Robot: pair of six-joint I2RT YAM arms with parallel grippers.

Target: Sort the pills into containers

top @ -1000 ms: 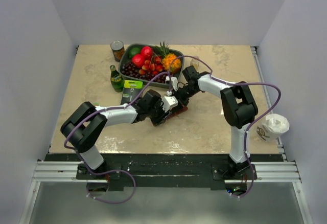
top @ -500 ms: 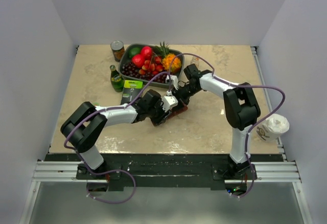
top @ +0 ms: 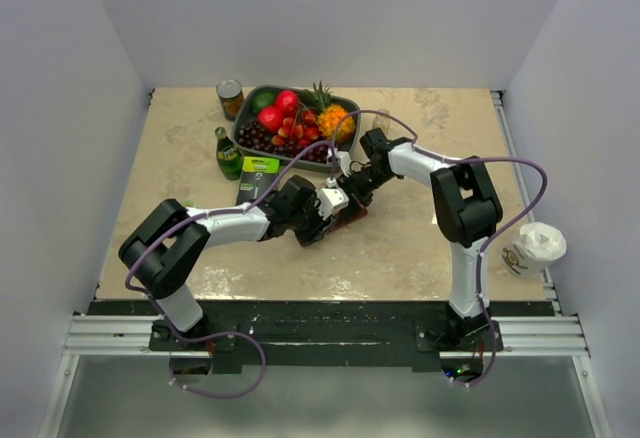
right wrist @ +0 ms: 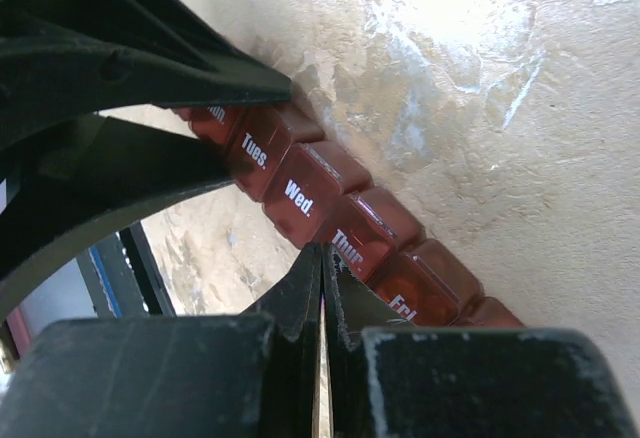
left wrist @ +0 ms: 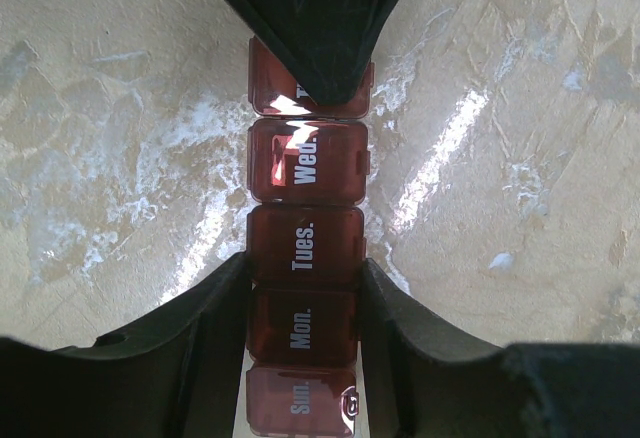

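While the pill-organiser strip [top: 346,220] lies flat on the counter [top: 420,253], just on the near side of the fruit tray [top: 243,128], it is clamped across its width by the left tool [top: 328,220]. In the left wrist view the strip [left wrist: 307,163] is seen as one row of dark red lidded compartments, marked Sun., Mon., Tues. and Wed. in white. The two fingers [left wrist: 210,328] of the left tool [left wrist: 305,268] are pressed against its long sides at the compartment marked Mon. The lids that can be seen are shut.

The right tool [top: 350,190] is presented from the tray side, its fingers closed tightly together with nothing held between them. Its pointed tip [left wrist: 325,83] is placed over the compartment next beyond Wed., marked Thur. in the right wrist view [right wrist: 322,258]; whether the lid is actually touched cannot be told. Only the Tues. and Wed. compartments are left between the two tools.

The tray is heaped with fruit [top: 290,118]. A can [top: 230,96] is stood at the tray's far left corner, a green bottle [top: 228,153] just beside its left wall, and a black-and-green box [top: 258,178] at its near left corner. A white cup [top: 535,246] is set well to the right of the tray, near the counter's right edge.
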